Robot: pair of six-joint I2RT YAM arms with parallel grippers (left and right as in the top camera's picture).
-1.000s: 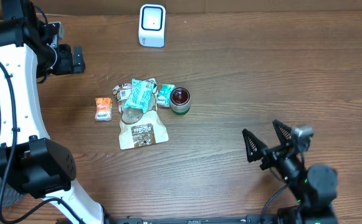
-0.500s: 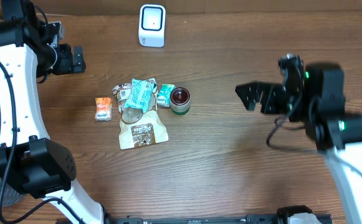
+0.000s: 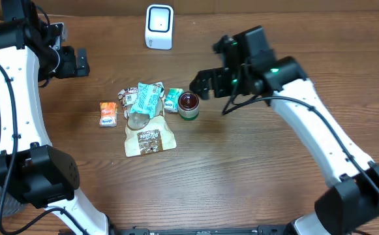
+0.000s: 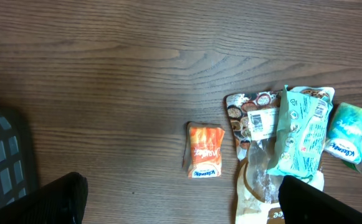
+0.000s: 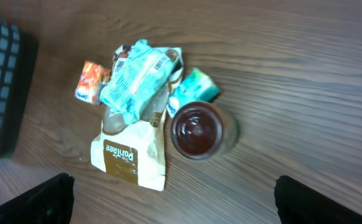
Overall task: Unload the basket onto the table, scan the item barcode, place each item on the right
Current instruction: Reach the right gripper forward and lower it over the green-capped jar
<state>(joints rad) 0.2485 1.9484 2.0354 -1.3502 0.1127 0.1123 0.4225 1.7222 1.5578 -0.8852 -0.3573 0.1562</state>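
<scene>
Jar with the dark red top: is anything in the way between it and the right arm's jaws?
No, nothing visible. The right gripper hangs open just beside the jar, with only bare table between them. The small teal packet sits against the jar's other side, away from the jaws.

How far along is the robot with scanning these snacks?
Nothing looks scanned yet: every item lies in the pile, apart from the white scanner. In hand: the right hand hovers open by the red-lidded jar, holding nothing. The left hand sits open, far off. Left: gripping an item, showing its barcode to the scanner.
</scene>
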